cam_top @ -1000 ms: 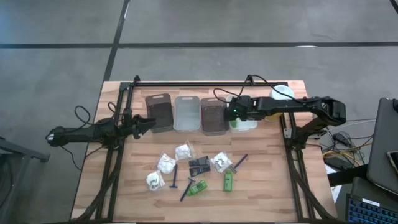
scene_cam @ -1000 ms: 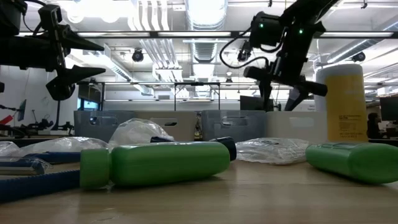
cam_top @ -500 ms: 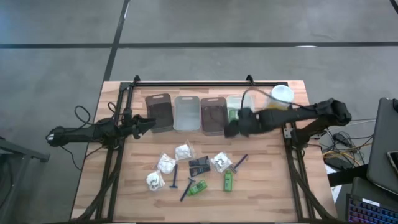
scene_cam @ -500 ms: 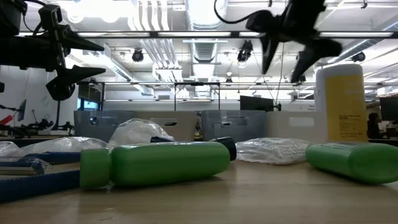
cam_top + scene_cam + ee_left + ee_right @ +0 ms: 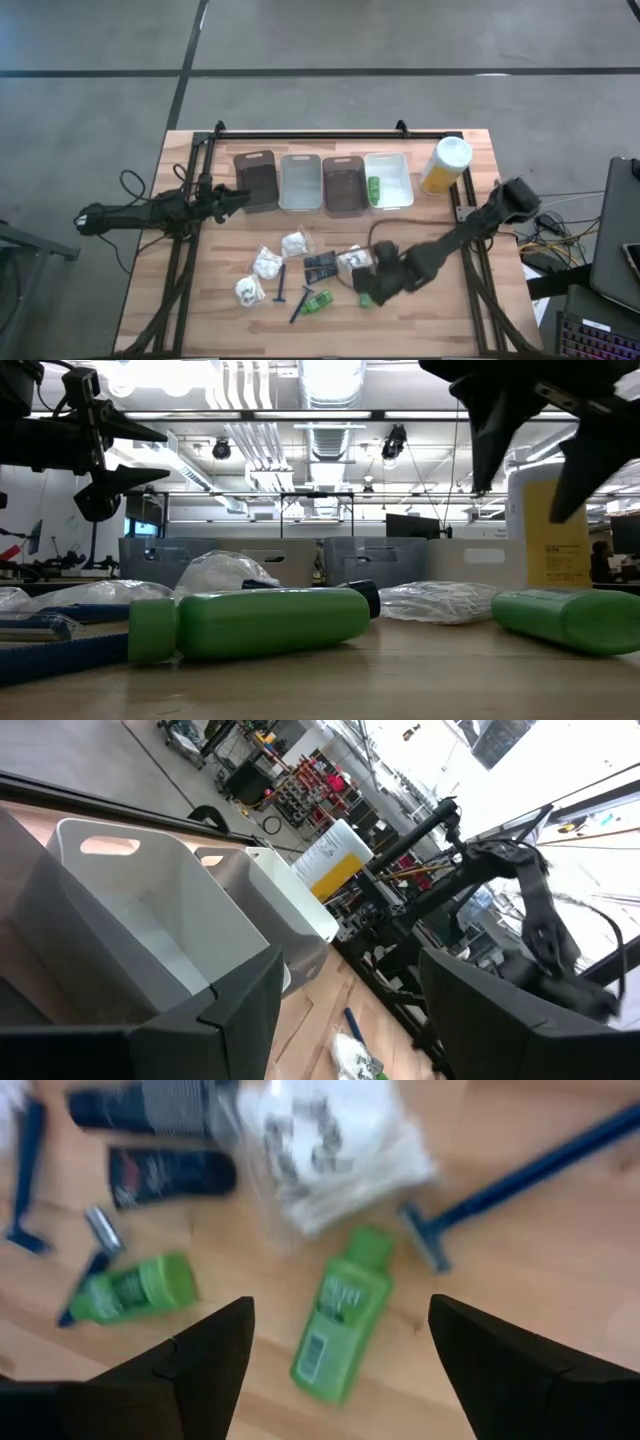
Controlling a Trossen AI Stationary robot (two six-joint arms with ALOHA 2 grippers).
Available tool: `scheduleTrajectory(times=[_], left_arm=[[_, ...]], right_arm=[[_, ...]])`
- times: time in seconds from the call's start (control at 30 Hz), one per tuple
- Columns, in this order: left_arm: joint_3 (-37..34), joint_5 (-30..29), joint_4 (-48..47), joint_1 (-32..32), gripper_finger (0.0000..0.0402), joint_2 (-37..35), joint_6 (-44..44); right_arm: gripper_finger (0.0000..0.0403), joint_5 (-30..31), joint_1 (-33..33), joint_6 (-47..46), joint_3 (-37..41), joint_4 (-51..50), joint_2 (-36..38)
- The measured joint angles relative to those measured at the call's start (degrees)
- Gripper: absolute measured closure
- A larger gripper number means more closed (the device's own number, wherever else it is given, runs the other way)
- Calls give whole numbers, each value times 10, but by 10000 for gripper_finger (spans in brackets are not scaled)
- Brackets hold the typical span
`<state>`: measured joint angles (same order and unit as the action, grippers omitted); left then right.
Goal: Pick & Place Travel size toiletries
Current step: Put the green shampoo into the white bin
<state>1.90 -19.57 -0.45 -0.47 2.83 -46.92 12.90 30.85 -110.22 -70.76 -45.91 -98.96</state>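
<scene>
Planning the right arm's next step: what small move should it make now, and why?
Probably lower straight down: the right gripper hangs open above a green bottle lying on the table, centred between its fingers and not yet touching it.

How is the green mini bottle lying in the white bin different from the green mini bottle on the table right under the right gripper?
The green mini bottle in the white bin lies inside the bin, by its left wall; the green mini bottle under the right gripper lies on bare wood among other toiletries. The binned one has no gripper near; the right gripper hangs open over the other. Both are bright green, small and lying flat.
</scene>
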Motion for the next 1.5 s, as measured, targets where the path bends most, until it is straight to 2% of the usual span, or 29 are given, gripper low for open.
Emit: scheduleTrajectory(times=[0.23, 0.4, 0.53, 0.77, 1.27, 1.5], left_arm=[[0, 1, 0, 0, 163, 0, 0], [0, 2, 0, 0, 163, 0, 0], [0, 2, 0, 0, 163, 0, 0], [0, 2, 0, 0, 163, 0, 0], [0, 2, 0, 0, 163, 0, 0], [0, 2, 0, 0, 163, 0, 0]], right_arm=[[75, -37, 28, -30, -93, -64, -91], [40, -44, 34, -81, -130, -68, -144], [35, -40, 30, -87, -162, -66, -181], [51, -42, 18, -99, -172, -73, -211], [113, -48, 10, -88, -155, -86, -213], [136, -108, 5, -79, -140, -71, -226]])
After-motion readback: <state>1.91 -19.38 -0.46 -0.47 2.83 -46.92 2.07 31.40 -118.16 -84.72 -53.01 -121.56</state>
